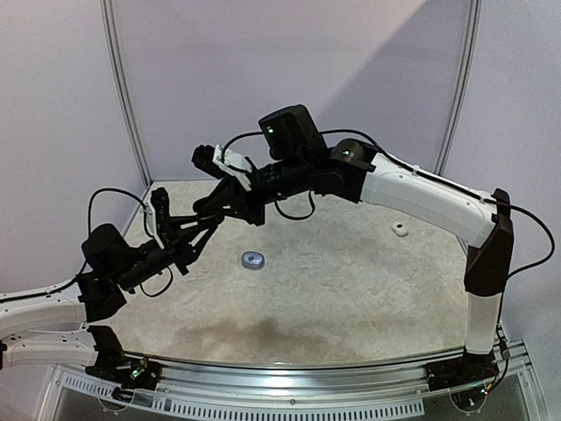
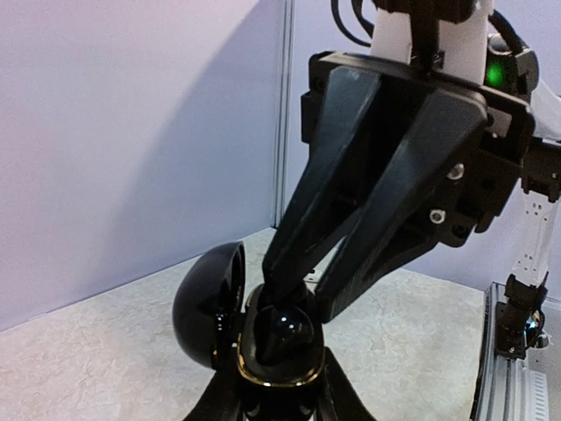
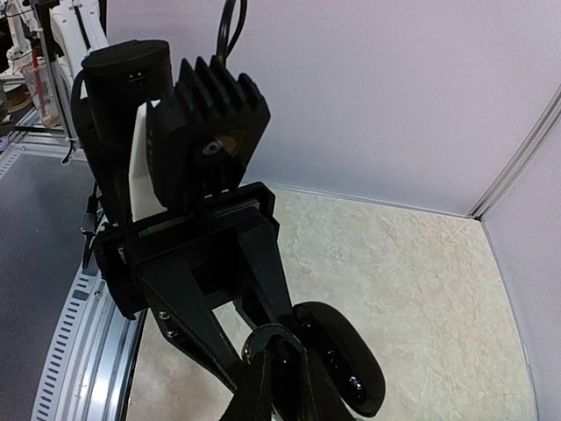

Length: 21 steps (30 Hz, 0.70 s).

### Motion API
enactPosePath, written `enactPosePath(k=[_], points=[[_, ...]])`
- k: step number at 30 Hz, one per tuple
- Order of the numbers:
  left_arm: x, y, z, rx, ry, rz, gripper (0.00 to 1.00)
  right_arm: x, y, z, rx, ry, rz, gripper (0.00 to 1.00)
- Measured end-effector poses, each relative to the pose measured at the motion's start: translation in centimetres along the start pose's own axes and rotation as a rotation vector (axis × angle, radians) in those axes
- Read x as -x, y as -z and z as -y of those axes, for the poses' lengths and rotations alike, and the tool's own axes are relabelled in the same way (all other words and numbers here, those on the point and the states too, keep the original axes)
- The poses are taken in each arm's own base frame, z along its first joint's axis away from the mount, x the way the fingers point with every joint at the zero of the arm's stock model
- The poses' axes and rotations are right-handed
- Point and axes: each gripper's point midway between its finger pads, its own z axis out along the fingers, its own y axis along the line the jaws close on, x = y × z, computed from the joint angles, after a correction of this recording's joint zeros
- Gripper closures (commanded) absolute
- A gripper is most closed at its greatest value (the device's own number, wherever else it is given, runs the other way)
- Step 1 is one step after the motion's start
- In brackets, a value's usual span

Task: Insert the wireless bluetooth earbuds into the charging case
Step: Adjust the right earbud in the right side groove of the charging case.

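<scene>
Above the desk [image 1: 351, 289], the left gripper [image 2: 276, 399] has its jaws clamped on the black charging case [image 2: 263, 373], whose lid [image 2: 206, 307] is swung open. The right gripper [image 2: 298, 303] reaches into the case, jaws pinching a black earbud [image 2: 285, 338]. A bluish-silver rounded object lies below the case, and a white earbud [image 1: 400, 230] well to its right

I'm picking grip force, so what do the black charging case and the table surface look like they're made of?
The charging case: likely hard plastic, glossy black, with sharp highlights and thin gold-toned trim, maybe metallic paint. The table surface: cream, matte, with a wrinkled-looking texture, perhaps textured vinyl or paper; I can't tell which.
</scene>
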Motion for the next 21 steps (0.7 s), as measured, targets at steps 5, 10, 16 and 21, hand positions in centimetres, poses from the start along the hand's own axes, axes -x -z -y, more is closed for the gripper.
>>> enactPosePath(k=[5,10,16,21], points=[[-0.1,0.0,0.0,0.002,-0.002,-0.004,1.0,-0.2,-0.4,0.1,0.006,0.014,-0.012,0.86],[-0.1,0.0,0.0,0.002,-0.005,-0.005,1.0,-0.3,-0.4,0.1,0.006,0.017,-0.014,0.85],[-0.1,0.0,0.1,-0.003,-0.054,-0.004,1.0,0.1,0.2,0.1,0.023,-0.001,0.005,0.83],[-2.0,0.3,0.7,-0.053,-0.264,-0.045,1.0,2.0,3.3,0.3,0.031,-0.052,0.079,0.82]])
